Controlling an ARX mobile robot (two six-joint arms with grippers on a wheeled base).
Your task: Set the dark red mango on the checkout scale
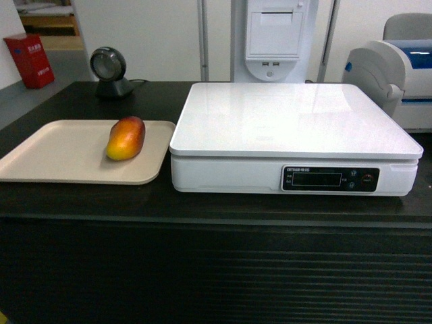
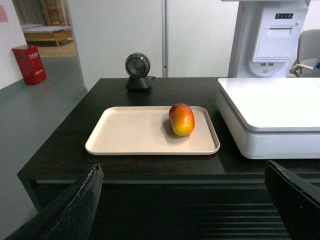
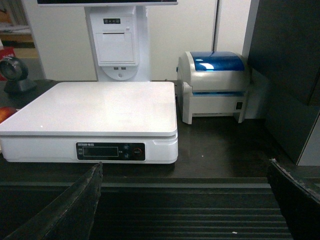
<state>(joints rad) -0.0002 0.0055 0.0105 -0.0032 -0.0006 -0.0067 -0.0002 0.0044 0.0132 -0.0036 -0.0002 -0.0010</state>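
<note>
Mango first: from my head camera the dark red mango (image 1: 126, 138) lies on its side at the right end of a beige tray (image 1: 54, 158), red end toward the back, yellow end toward me. The tray sits on the black table (image 1: 88, 199) of the checkout, just left of the white scale (image 1: 293, 138), whose glossy platter carries nothing. A round black scanner (image 1: 110, 71) stands behind the tray, and a white receipt printer column (image 1: 273, 37) rises behind the scale. Neither of my arms shows in this view.

Through my left wrist camera, my left fingers (image 2: 75, 210) frame the bottom corners as two dark pads set wide apart, released and grasping nothing, held back from the table's front edge. The mango (image 2: 181, 119) rests on the tray (image 2: 130, 132) near its right rim, the scale (image 2: 270, 115) beside it on the right, the scanner (image 2: 137, 70) at the back.

Through my right wrist camera, my right fingers (image 3: 75, 210) are likewise spread wide and bare, in front of the ribbed panel (image 3: 185, 215). The scale (image 3: 95, 117) faces me with its black display, a blue-topped label printer (image 3: 217, 85) stands to its right, and a sliver of the mango (image 3: 5, 114) peeks in at the left edge.
</note>
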